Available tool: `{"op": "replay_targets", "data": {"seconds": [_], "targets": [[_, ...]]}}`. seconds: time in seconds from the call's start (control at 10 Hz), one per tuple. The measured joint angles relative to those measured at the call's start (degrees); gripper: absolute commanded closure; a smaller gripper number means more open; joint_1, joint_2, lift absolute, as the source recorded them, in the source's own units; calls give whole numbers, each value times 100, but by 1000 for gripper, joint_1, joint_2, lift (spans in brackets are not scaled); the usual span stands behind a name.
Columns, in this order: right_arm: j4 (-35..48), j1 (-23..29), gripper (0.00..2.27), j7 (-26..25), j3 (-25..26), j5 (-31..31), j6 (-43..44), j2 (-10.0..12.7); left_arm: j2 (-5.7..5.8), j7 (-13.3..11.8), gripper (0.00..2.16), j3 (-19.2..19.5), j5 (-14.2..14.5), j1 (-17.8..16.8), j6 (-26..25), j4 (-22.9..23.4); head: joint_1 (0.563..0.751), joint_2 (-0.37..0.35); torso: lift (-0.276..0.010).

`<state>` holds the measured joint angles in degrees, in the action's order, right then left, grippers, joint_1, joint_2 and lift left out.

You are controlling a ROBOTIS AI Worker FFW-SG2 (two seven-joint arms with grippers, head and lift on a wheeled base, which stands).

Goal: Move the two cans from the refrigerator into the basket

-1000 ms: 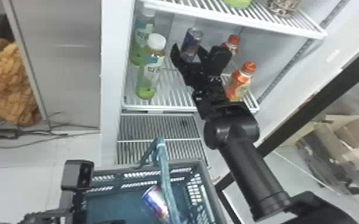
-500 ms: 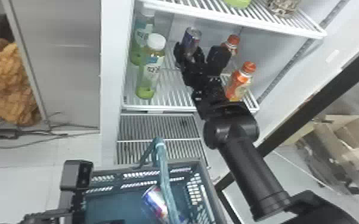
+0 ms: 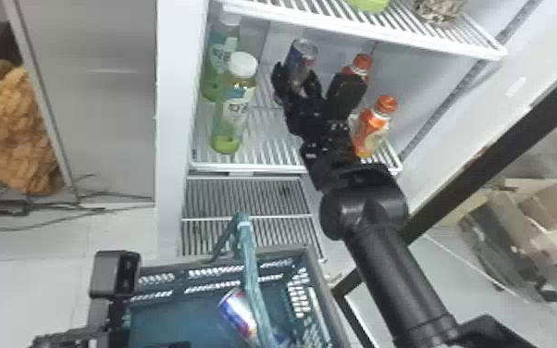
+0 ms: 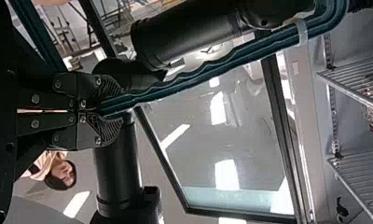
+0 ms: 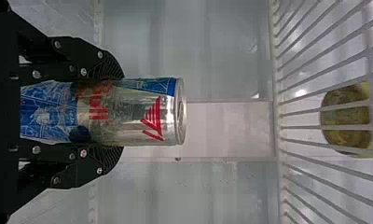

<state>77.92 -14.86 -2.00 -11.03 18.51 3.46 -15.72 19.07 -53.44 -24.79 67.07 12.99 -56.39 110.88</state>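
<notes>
Far left, my left pincer (image 4: 111, 112) is closed on the handle (image 4: 198, 77) of the basket (image 3: 273, 254); I want that grip firm so the basket hangs steady. One can (image 3: 238, 312) lies tilted inside, partly behind the handle, so half the job looks done.

Next along, a green-capped row it isn't: the front bottle (image 3: 233, 115) has a white cap and stands on the lower shelf (image 3: 268, 134), another bottle (image 3: 222, 51) behind it. To their right, my right pincer (image 5: 117, 112) is clamped round the body of the second can (image 5: 152, 112), a finger on each side, its top standing clear of them. Whether its base touches the shelf, I can't quite make out.

I should raise it only slightly, minding the upper shelf (image 3: 361, 31), then draw it out level, my wrist kept off the orange-capped bottles, front (image 3: 374, 125) and rear (image 3: 361, 67). Over the basket, I'd go down beside the handle and let go low, so nothing bounces.
</notes>
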Motion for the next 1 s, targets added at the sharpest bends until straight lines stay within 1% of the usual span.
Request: {"op": "replay_targets", "data": {"seconds": [0.3, 0.6, 0.8, 1.0], "targets": [[852, 493, 759, 99, 313, -89, -271, -29, -8, 0, 1162, 15, 0, 17, -7, 0, 695, -350, -276], [1802, 1137, 753, 146, 521, -32, -616, -93, -22, 1, 1162, 45, -7, 43, -3, 0, 695, -350, -276], [2503, 1634, 753, 199, 722, -18, -913, -106, -26, 1, 1162, 54, -13, 54, 1, 0, 695, -350, -276], [3325, 2256, 753, 226, 987, -12, -1161, -101, -34, -5, 1162, 65, -22, 73, 14, 0, 695, -350, -276]]}}
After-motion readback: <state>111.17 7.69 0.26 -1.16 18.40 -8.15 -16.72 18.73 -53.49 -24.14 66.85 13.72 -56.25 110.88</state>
